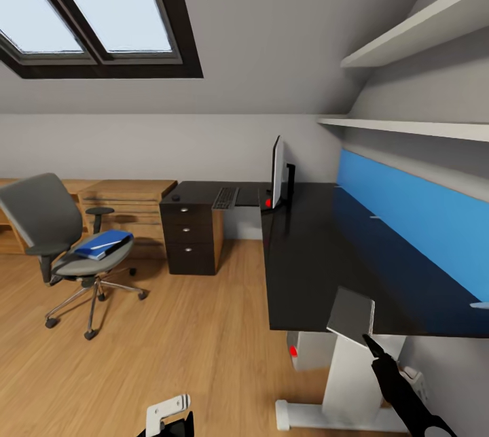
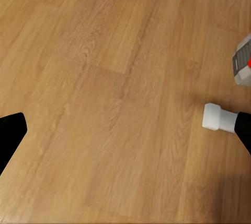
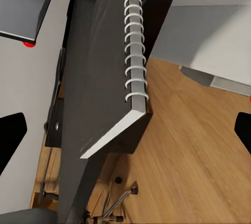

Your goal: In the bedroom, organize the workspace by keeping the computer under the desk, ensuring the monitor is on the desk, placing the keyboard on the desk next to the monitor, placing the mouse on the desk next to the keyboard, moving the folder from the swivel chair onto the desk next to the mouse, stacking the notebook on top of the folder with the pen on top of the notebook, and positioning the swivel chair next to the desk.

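nearest the camera, the right gripper (image 1: 372, 340) reaches up at the front edge of the desk (image 1: 319, 267) with the notebook (image 1: 351, 313) at its fingertips. the thin grey book lies flat on the desk, jutting over its near edge, not held. in the right wrist view the notebook (image 3: 99, 62) runs away from the camera with its white spiral binding clear, but both finger pads sit wide at the frame edges, so the grip is not closed on it. the left gripper (image 1: 170, 416) hangs low over the wood floor (image 2: 104, 78), spread wide and carrying nothing.

under the desk's near end a pale box with a red light (image 1: 305, 350) stands on the floor beside the white leg. it looks like the computer, so that part seems done.

further along, the monitor (image 1: 277, 172) stands upright on the desk, seen edge-on, and the keyboard (image 1: 225, 198) lies near it on the far wing. a small dark lump near the drawer unit (image 1: 191, 238) may be the mouse, too small to be sure.

further back on the left, the swivel chair (image 1: 64, 240) stands well apart from the desk with the blue folder (image 1: 103, 244) on its seat. by my judgement the folder has to reach the desk before the notebook can be stacked on it. the pen and the chair's move are also left.
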Controlling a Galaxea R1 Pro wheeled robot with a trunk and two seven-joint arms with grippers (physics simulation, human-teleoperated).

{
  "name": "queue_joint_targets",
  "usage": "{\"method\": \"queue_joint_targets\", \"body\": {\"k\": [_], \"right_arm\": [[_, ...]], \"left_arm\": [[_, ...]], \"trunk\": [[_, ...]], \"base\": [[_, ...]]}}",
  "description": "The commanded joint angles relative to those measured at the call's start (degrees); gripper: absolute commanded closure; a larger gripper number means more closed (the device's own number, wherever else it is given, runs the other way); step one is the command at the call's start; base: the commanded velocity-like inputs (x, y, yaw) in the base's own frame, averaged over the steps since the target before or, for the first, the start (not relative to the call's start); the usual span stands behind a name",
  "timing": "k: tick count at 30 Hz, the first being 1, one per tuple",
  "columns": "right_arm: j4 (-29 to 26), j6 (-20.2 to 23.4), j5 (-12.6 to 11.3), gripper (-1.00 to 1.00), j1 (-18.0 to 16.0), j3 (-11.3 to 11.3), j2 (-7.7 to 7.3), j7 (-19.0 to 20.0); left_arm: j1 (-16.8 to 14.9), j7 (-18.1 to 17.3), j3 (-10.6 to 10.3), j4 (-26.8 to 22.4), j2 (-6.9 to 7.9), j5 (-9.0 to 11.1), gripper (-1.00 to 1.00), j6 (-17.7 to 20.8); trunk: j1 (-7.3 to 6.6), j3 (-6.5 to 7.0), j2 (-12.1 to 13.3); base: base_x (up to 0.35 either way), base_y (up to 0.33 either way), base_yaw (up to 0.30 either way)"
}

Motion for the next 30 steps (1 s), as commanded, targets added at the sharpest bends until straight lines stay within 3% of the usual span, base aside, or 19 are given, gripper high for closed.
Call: {"method": "queue_joint_targets", "body": {"k": [1,11,30], "right_arm": [[0.02,0.44,-0.59,-1.00,-0.02,-0.11,0.03,0.15],[-0.02,0.43,-0.55,-1.00,-0.02,-0.19,-0.06,0.15],[0.21,0.43,-0.59,-1.00,-0.09,-0.12,0.05,0.15]], "left_arm": [[-0.01,0.41,-0.10,0.19,0.01,0.51,-1.00,0.10],[-0.01,0.43,-0.14,2.09,0.01,0.38,-1.00,0.07],[-0.01,0.48,-0.02,0.94,0.01,0.50,-1.00,0.06]], "trunk": [[0.02,-0.05,-0.03],[0.02,-0.05,-0.03],[0.02,-0.05,-0.03]], "base": [[0.220,0.000,0.000],[0.052,0.000,0.000],[0.055,0.000,0.000]]}}
